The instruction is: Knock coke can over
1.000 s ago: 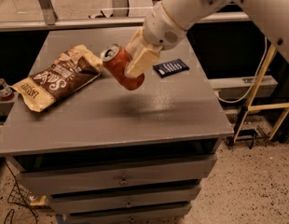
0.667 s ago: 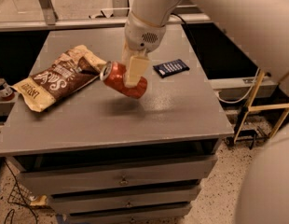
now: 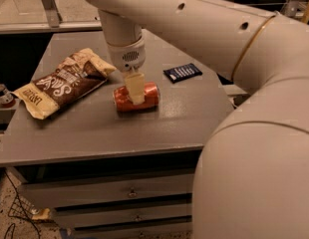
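Observation:
The coke can (image 3: 150, 94), red-orange, lies on its side on the grey table top (image 3: 94, 133), its silver top toward the left. My gripper (image 3: 135, 97) comes straight down from the arm above and sits around the can's middle. One cream finger (image 3: 134, 85) crosses the can's front side and the other is hidden behind it. The gripper is shut on the can, which rests on the table.
A brown-and-cream chip bag (image 3: 65, 81) lies to the left of the can. A dark blue packet (image 3: 182, 72) lies to the back right. My large arm fills the right side of the view. Drawers (image 3: 129, 193) sit under the table top.
The can was held tilted above the table. It has come down and now lies flat on its side, with the gripper still around it.

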Controlling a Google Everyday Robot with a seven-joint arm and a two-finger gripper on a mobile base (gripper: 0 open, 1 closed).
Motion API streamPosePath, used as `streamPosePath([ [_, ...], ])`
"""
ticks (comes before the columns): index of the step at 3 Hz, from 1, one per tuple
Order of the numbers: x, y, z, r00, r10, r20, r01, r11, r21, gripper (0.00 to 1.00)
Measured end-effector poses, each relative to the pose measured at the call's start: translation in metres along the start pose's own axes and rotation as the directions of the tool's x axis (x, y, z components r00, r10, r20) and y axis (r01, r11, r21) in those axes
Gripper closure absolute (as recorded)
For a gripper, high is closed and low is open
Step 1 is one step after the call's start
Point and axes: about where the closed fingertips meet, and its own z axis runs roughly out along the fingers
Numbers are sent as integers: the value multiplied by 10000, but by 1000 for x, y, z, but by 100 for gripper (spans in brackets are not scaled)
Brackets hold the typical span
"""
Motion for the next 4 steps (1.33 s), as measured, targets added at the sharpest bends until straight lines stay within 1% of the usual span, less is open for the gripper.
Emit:
streamPosePath([
  [1, 0, 0, -2, 10000, -12, -63, 12, 10000, -5, 84],
  [2, -4, -9, -1, 9999, -13, 102, 9, 9994, 338, 53],
  [4, -8, -17, 0, 9997, -24, 246, 8, 9980, 639, 6],
])
